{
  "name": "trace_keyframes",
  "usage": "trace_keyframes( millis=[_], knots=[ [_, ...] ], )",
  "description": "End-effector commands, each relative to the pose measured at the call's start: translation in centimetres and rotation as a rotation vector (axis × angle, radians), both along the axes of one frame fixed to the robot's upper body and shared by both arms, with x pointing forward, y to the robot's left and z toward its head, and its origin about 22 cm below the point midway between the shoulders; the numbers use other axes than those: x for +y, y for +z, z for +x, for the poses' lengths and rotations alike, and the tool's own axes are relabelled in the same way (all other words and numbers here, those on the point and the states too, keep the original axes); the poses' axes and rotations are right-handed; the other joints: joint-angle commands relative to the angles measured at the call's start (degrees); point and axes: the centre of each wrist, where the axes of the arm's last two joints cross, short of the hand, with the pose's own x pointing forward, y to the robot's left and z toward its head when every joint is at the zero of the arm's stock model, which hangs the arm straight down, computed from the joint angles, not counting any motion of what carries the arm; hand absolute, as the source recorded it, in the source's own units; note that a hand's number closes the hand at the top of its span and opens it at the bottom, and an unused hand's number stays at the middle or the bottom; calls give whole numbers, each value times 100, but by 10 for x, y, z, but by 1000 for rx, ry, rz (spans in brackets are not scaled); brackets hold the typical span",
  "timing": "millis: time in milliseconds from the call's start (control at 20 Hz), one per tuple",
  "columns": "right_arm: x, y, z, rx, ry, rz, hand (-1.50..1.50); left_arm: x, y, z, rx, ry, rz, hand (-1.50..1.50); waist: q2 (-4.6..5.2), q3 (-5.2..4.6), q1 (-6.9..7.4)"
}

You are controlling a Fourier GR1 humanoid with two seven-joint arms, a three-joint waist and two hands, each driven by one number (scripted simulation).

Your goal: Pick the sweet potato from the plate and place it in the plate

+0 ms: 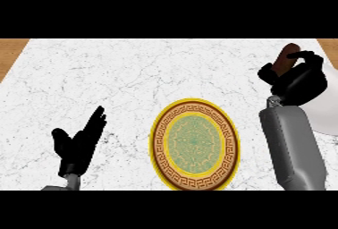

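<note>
White marble counter point(99, 76) bears a gold-rimmed plate point(196, 105).

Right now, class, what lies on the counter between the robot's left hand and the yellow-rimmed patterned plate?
Nothing: in the head view, only bare white marble counter lies between the open left hand and the patterned plate.

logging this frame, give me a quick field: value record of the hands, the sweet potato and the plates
right hand: curled round the sweet potato, raised at the view's right
sweet potato: brown, tilted, top end sticking out above the fingers
white plate: partly hidden under the right forearm, at the right edge
patterned plate: yellow rim, centre of counter, nothing on it
left hand: open, resting at lower left
</note>
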Motion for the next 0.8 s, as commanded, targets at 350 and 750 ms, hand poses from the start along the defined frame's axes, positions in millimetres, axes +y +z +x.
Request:
trace_keyframes(
  millis=[350,750],
  knots=[
    [-139,-9,-4,-111,-166,17,150,-10,-16,-5,84,-4,10,0,49,-31,46],
    [-187,-16,-12,14,-199,214,150,7,-7,2,72,7,-2,0,49,-31,60]
  ],
)
